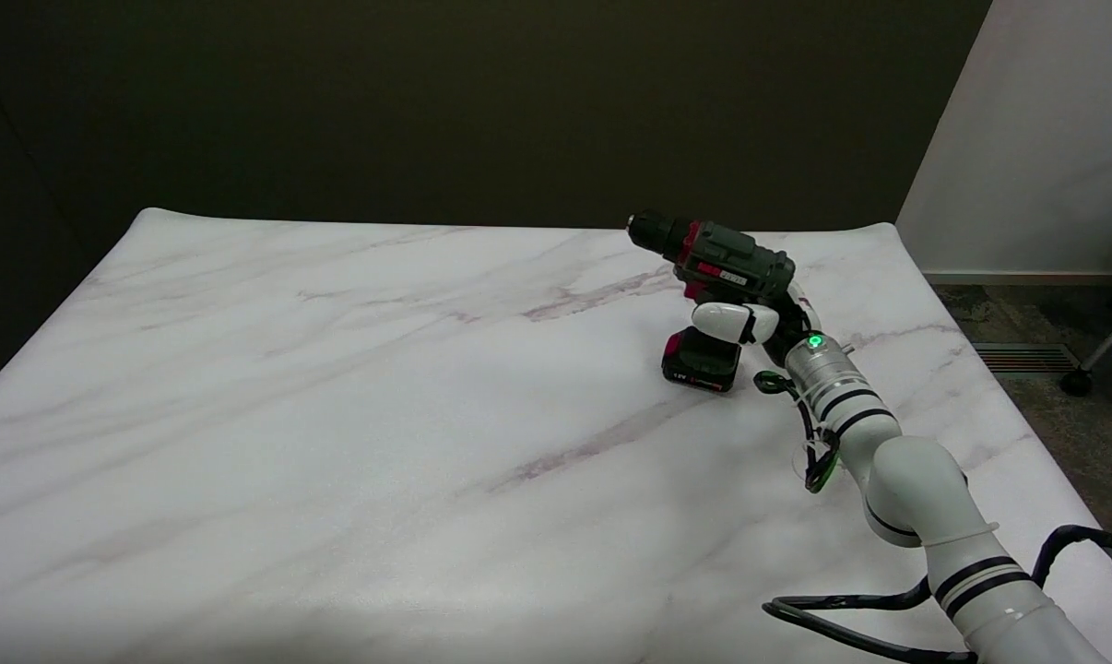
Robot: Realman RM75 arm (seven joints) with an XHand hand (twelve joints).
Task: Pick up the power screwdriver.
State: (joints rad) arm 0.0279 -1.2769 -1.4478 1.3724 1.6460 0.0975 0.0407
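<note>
White fingers of the right hand (748,323) stand open around the handle of the power screwdriver (715,295), the natural place to carry it. It stands on its battery, nose pointing left, on the marble table (335,415), apparently not yet lifted.

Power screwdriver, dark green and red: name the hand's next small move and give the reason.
Probably closing the fingers on the handle. The right hand is still open around the handle of the dark green and red power screwdriver, whose battery base seems to rest on the white marble-patterned table.
</note>
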